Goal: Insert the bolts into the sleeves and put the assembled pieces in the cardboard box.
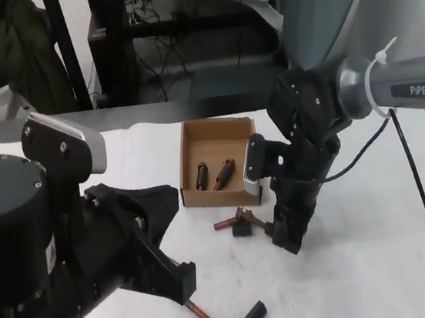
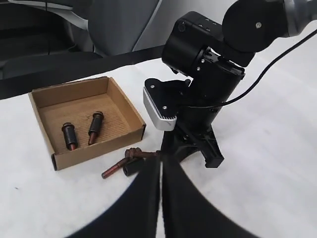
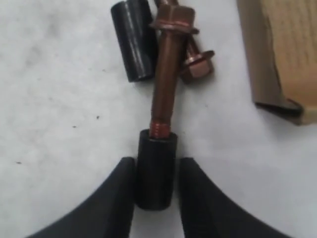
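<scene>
Right pincer (image 3: pixel 156 162) is down on the table (image 3: pixel 59 109), closed on a black sleeve (image 3: pixel 156 173) that lies flat. It grips the sleeve's rear end, likely so the mouth stays free. A copper bolt (image 3: pixel 167 74) lies in line with it, threaded tip just inside the mouth: insertion started, not seated.

A second sleeve (image 3: pixel 132 42) and second bolt (image 3: pixel 198 64) crowd against it, just beside the cardboard box (image 3: pixel 282 54). The box holds two assembled pieces (image 2: pixel 95 126).

Left pincer (image 2: pixel 161 164) hangs apart with fingers nearly together and nothing seen in them, probably parked out of the way. A loose bolt (image 1: pixel 198 312) and loose sleeve (image 1: pixel 255 314) lie near it.
</scene>
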{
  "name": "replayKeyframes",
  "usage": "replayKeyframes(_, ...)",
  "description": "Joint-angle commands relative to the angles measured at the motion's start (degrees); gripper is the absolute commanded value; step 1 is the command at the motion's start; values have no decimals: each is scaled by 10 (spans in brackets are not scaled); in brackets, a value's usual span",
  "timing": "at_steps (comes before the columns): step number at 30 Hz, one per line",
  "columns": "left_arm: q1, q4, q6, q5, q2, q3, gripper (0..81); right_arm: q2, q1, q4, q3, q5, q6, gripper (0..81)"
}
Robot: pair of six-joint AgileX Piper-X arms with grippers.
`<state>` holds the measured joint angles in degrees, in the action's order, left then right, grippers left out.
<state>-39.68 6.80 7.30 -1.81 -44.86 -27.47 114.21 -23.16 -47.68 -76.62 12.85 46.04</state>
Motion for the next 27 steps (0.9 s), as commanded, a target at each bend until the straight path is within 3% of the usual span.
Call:
replayKeyframes(1, -2, -15, 3, 4, 2, 0, 18, 6, 1, 1, 0, 4, 2, 120)
replayKeyframes(3, -2, -16, 3, 4, 2, 0, 18, 6, -3, 4, 0, 9, 3, 59)
replayKeyframes(7, -2, -15, 4, 4, 2, 0, 18, 6, -13, -12, 0, 21, 7, 64)
replayKeyframes(9, -2, -15, 4, 4, 2, 0, 18, 6, -17, -20, 0, 36, 7, 146)
replayKeyframes(13, -2, -15, 4, 4, 2, 0, 18, 6, -27, -14, 0, 38, -2, 466)
replayKeyframes(14, -2, -15, 4, 4, 2, 0, 18, 6, -29, -13, 0, 37, -5, 483)
replayKeyframes(16, -2, -15, 4, 4, 2, 0, 18, 6, -31, -12, 0, 37, -7, 447)
replayKeyframes(24, -2, -15, 4, 4, 2, 0, 18, 6, -39, -12, 0, 37, 9, 105)
replayKeyframes(27, -2, -15, 4, 4, 2, 0, 18, 6, -46, -11, 0, 37, 9, 20)
